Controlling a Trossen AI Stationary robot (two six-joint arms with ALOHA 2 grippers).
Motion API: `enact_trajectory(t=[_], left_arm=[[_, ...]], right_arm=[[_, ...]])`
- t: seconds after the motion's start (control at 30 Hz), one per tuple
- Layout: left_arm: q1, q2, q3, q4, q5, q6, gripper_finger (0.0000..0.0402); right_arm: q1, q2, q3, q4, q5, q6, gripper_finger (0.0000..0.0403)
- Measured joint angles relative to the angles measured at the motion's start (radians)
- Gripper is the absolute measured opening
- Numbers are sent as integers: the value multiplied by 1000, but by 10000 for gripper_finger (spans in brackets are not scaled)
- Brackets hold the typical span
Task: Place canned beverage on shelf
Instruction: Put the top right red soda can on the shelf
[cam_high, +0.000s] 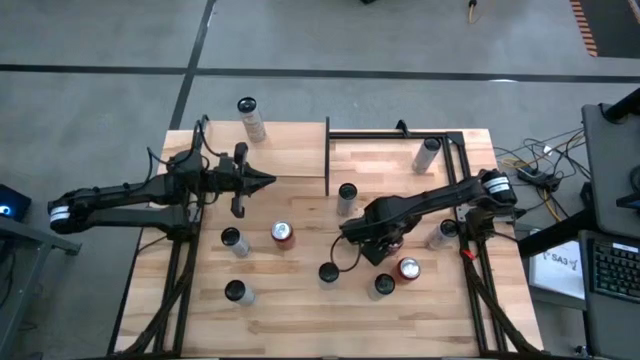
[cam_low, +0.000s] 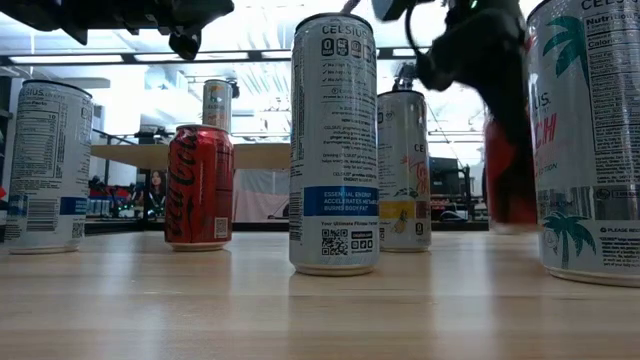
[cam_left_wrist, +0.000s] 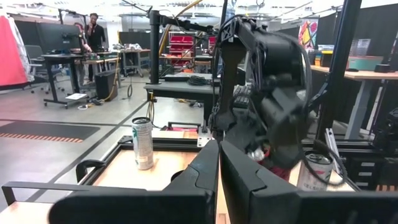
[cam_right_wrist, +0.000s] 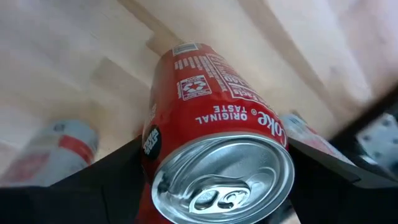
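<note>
A red cola can (cam_right_wrist: 211, 112) hangs just above the tabletop, blurred in the low view (cam_low: 510, 190) and hidden under the arm in the high view. My right gripper (cam_high: 380, 243) points down over it, closed on it, with one dark finger (cam_right_wrist: 106, 180) on each side of the can's upper wall. The shelf (cam_high: 290, 150), a pale wood platform at the far left, carries one tall can (cam_high: 250, 118) at its far edge. My left gripper (cam_high: 268, 181) hangs level above the shelf's near edge, shut on nothing (cam_left_wrist: 219, 162). My right gripper holds the red can from above, and its fingers lie close against two opposite sides of the wall just below the rim (cam_right_wrist: 152, 146). The can's base is off the table.
Two more red cans (cam_high: 283, 233) (cam_high: 408, 268) and several tall pale cans (cam_high: 347, 198) (cam_high: 328, 272) (cam_high: 382, 285) (cam_high: 443, 233) stand close around my right gripper. A black metal frame (cam_high: 400, 134) with a can (cam_high: 427, 153) inside takes up the far right.
</note>
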Motion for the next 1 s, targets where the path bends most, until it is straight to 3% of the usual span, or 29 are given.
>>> enact_trajectory(t=[0.1, 0.6, 1.0], left_arm=[[0, 0, 0, 0, 0, -9, 0], [0, 2, 0, 6, 0, -21, 0], [0, 4, 0, 17, 0, -33, 0]], right_arm=[[-2, -19, 28, -80, 49, 7, 301], [-27, -139, 201, -78, 227, 37, 301], [-29, -147, 487, -77, 389, -84, 301]])
